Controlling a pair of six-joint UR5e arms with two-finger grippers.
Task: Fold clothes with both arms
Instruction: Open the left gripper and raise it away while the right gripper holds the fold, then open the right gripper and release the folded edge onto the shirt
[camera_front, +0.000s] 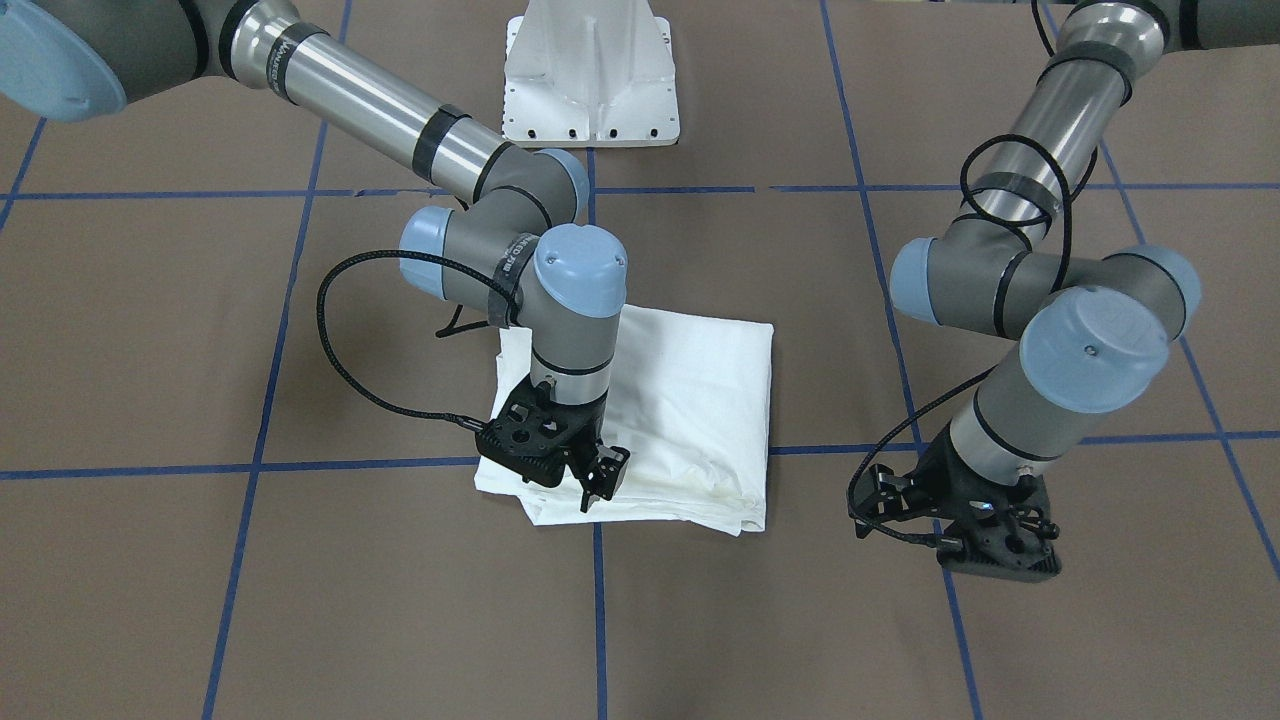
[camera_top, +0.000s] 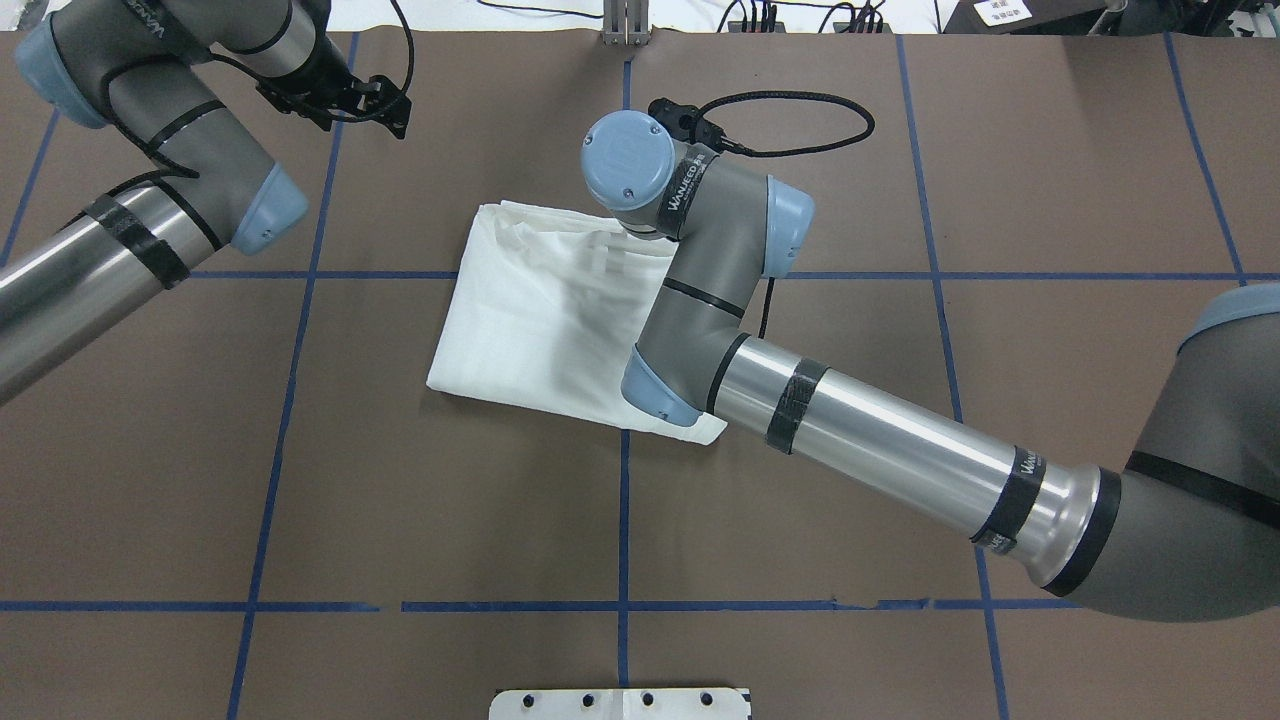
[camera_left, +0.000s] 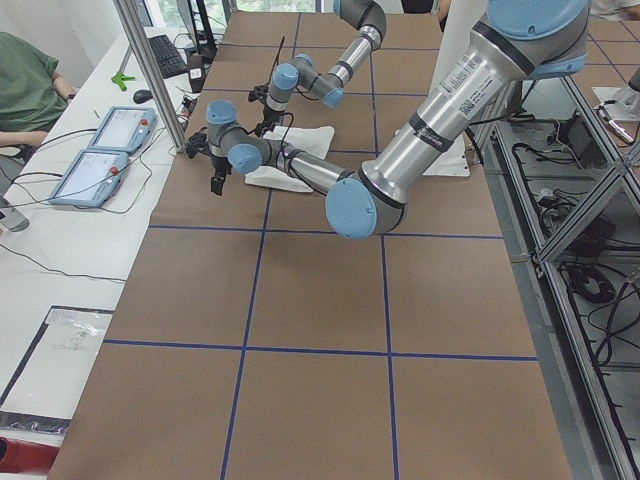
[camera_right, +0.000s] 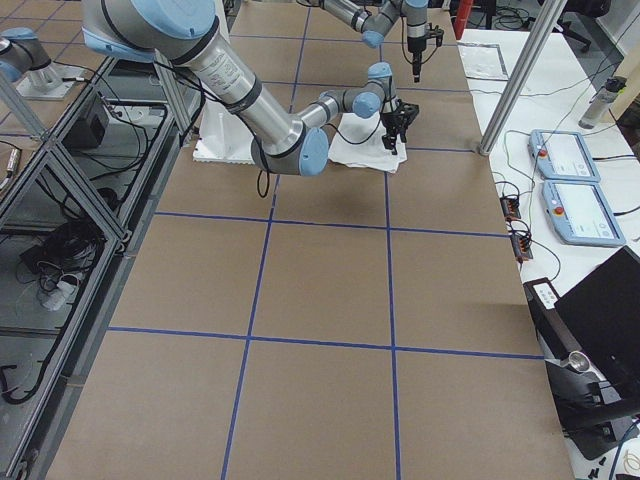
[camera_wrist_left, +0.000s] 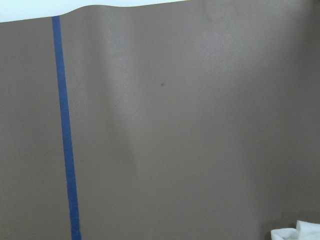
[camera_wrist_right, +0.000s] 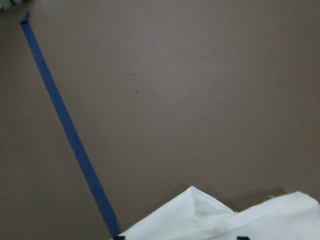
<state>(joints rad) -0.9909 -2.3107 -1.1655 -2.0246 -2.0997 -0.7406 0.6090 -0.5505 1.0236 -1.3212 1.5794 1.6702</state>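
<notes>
Brown table (camera_front: 150, 330); right arm (camera_front: 400, 110) overhangs folded shirt (camera_front: 690, 400).

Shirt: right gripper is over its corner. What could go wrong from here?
The right gripper sits low at the layered edge of the shirt. As it pulls away, its fingers could snag a layer and undo the fold. The cable looping beside that gripper might also drag the cloth.

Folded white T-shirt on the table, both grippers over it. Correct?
No. Only the right gripper is over the folded white T-shirt; the left gripper hangs over bare table beside it. The exterior front-facing view shows it.
</notes>
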